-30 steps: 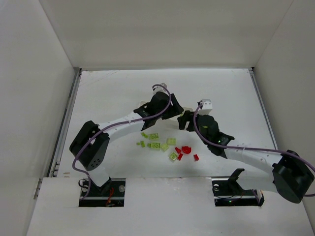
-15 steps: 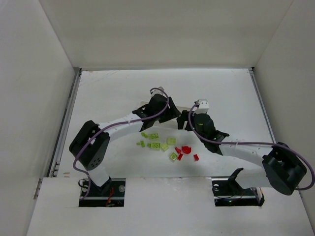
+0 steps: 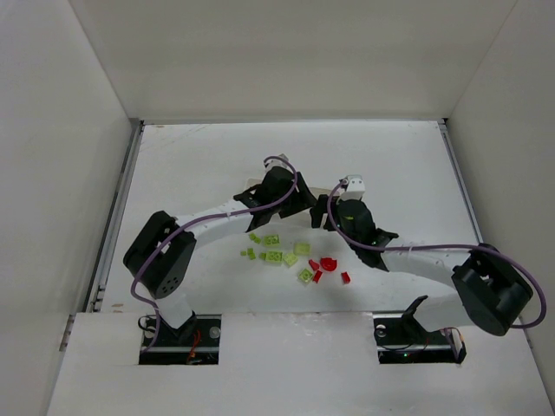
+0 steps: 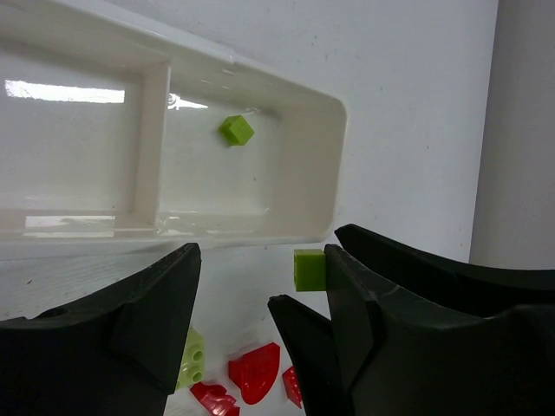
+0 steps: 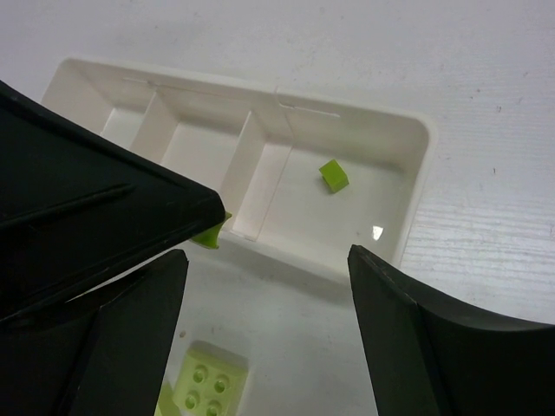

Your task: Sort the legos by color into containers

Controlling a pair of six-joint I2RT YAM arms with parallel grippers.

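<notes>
Our right gripper [image 5: 267,256] has moved closer to the tray [image 4: 335,173]; we see its fingers and the left gripper [image 4: 260,251] fingers apart.

One lime brick [image 4: 236,130] lies in the white tray's [image 4: 334,173] end compartment. A second lime brick [image 4: 309,269] touches my left claw [image 4: 260,260] just outside the tray. Green bricks [image 3: 273,256] and red bricks [image 3: 328,263] lie scattered near the tray.

A tray [image 4: 336,165] lies on the surface [image 3: 408,165], behind the loose bricks [image 3: 290,254] scattered between the two arms. A lone brick [image 4: 236,130] sits in the tray's end compartment. A second brick [image 4: 309,269] touches one of the left fingers [image 4: 373,295], just before the tray.
</notes>
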